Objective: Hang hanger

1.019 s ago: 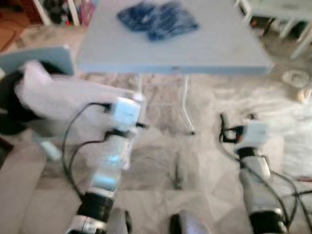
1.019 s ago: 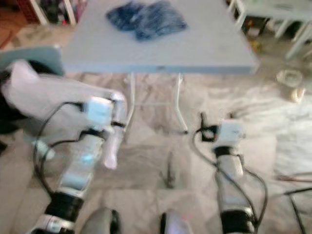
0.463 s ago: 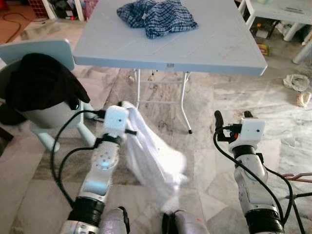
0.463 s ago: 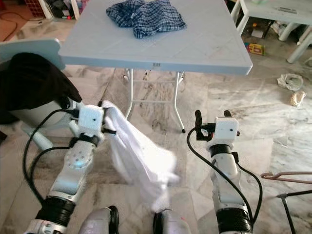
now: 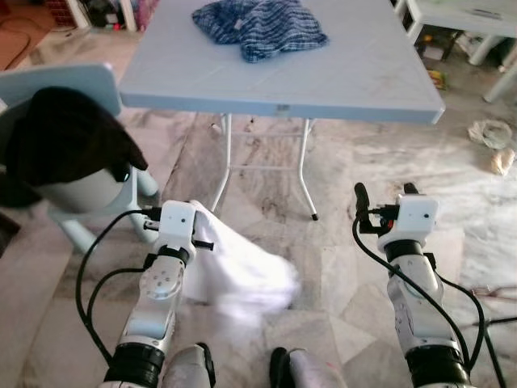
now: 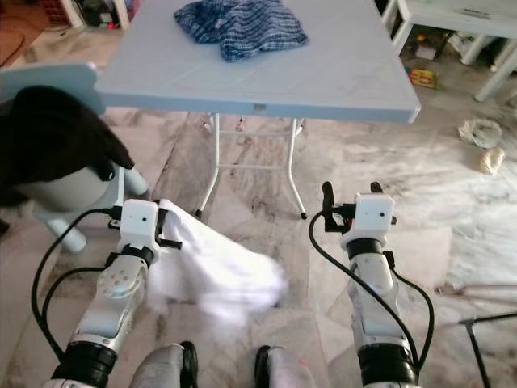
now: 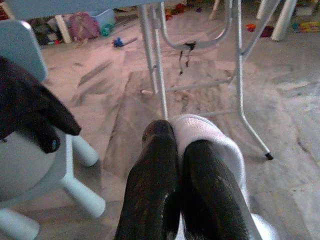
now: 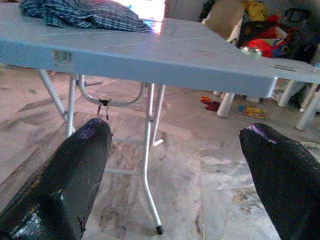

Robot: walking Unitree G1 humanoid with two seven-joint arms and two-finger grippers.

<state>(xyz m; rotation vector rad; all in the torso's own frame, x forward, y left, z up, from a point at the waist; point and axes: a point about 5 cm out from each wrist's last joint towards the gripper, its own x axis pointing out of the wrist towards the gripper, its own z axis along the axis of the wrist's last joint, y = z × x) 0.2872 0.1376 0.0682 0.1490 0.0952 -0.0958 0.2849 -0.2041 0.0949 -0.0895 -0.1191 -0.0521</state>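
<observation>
**Garment in claw, hanger lying far off on the floor**

Carrying looks to be the step in hand: the left claw is clenching a bunched white cloth, which is draping low and blurred toward the marble floor. The left arm is bending forward at hip height, claw pointing toward the legs of the grey folding counter. The right claw is empty, its fingers standing wide apart, forearm stretched forward about level in front of the body. A thin reddish shape at the floor's right edge, the hanger, is possibly the task's thing, though it is too faint to be sure; it is lying well apart from both claws. Next, I judge, the robot needs to turn right and bring the free claw down to it. A checked blue shirt is resting on the counter; a dark garment is covering a chair.
</observation>
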